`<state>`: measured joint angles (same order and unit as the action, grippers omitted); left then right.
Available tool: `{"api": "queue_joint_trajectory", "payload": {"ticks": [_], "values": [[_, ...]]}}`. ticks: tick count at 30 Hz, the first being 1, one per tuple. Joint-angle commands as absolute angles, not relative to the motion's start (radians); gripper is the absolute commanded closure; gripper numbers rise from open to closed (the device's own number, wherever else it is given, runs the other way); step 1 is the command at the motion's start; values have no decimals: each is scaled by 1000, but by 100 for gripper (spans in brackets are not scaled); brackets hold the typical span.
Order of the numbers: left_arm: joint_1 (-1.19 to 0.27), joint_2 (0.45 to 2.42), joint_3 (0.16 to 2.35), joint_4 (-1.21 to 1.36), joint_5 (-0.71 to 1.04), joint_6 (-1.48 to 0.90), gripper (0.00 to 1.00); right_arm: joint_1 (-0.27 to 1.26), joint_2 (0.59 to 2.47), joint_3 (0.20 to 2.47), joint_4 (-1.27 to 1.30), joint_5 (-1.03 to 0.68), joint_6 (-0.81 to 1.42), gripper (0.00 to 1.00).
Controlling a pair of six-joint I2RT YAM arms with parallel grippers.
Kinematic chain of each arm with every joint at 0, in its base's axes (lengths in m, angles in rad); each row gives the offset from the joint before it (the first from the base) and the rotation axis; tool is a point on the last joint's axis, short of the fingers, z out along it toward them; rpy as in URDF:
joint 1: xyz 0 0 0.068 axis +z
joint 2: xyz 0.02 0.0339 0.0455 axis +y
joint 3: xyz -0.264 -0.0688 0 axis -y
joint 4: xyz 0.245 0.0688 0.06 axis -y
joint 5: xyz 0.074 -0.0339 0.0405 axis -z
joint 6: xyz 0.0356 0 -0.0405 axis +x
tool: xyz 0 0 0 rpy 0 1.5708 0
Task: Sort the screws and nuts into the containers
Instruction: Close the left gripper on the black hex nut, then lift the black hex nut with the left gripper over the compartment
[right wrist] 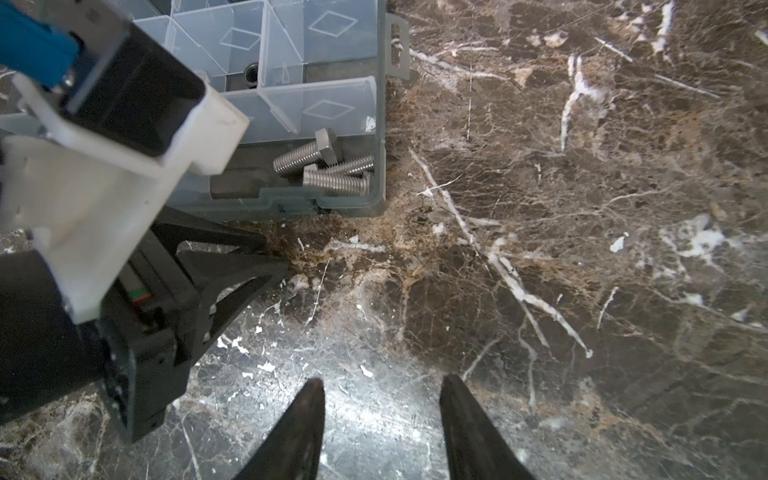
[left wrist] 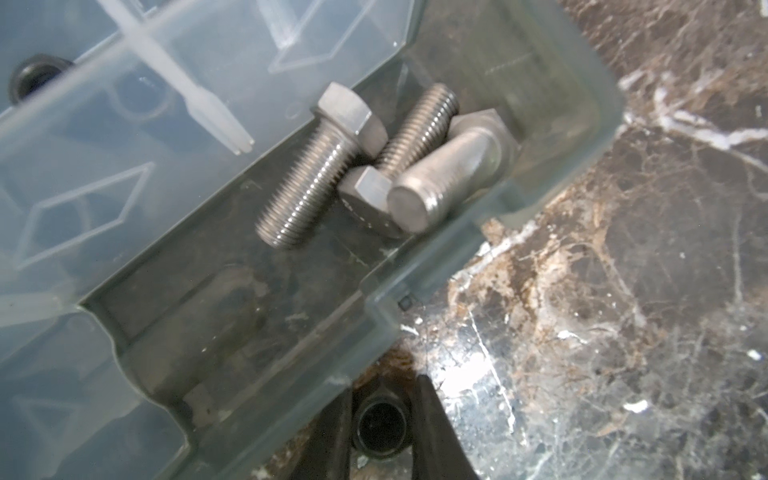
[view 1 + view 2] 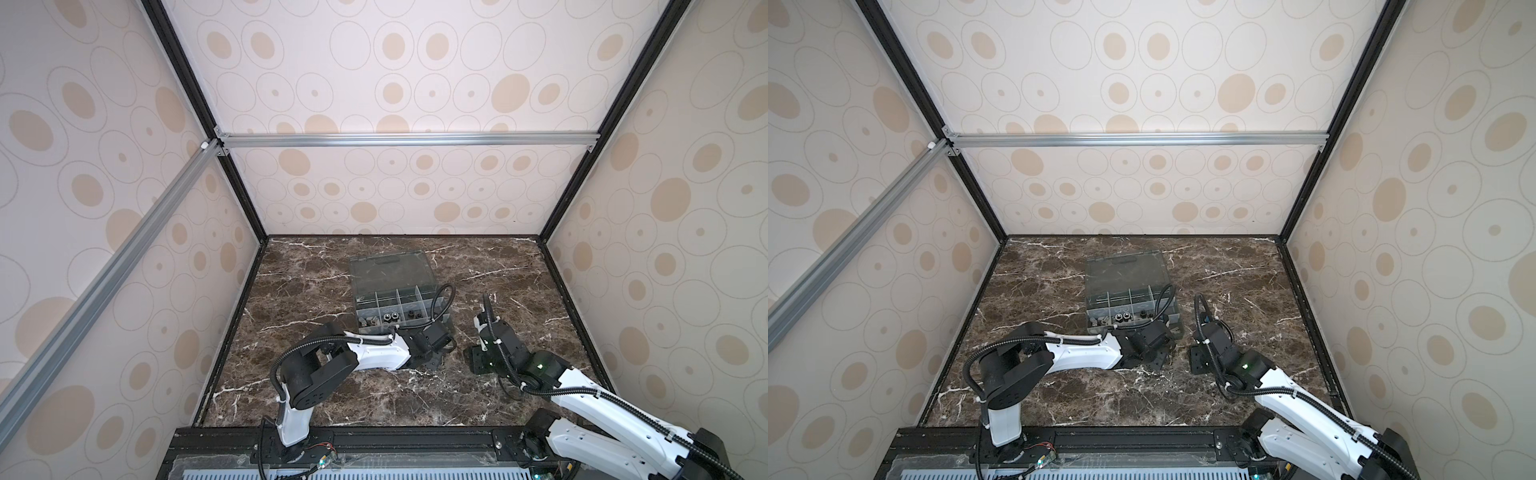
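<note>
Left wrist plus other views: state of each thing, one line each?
lid: open, folded back.
screws: three, piled together in the corner compartment.
left gripper: shut on the black nut, outside the box.
right gripper: open, empty.

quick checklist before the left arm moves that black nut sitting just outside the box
1. Black nut between the left fingers: ok, they press both its sides.
2. Nut lifted off the table: cannot tell.
3. Organizer box lid open: ok.
4. Corner compartment beside the nut free for nuts: not ok, three silver screws lie in it.
5. Right fingers open, empty, clear of the box: ok.
</note>
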<state>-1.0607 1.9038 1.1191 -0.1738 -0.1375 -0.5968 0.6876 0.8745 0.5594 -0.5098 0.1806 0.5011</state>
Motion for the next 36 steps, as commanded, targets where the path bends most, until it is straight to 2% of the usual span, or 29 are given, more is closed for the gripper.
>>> {"api": "queue_joint_trajectory", "payload": {"ticks": [1, 26, 36], "values": [[-1074, 1928, 1135, -225, -141, -584, 82, 686, 864, 546, -532, 199, 514, 51], [-1070, 1714, 1229, -210, -145, -482, 84, 686, 853, 539, -527, 207, 509, 50], [-901, 1669, 1280, -186, -147, -423, 84, 685, 845, 552, -536, 218, 503, 51]]}}
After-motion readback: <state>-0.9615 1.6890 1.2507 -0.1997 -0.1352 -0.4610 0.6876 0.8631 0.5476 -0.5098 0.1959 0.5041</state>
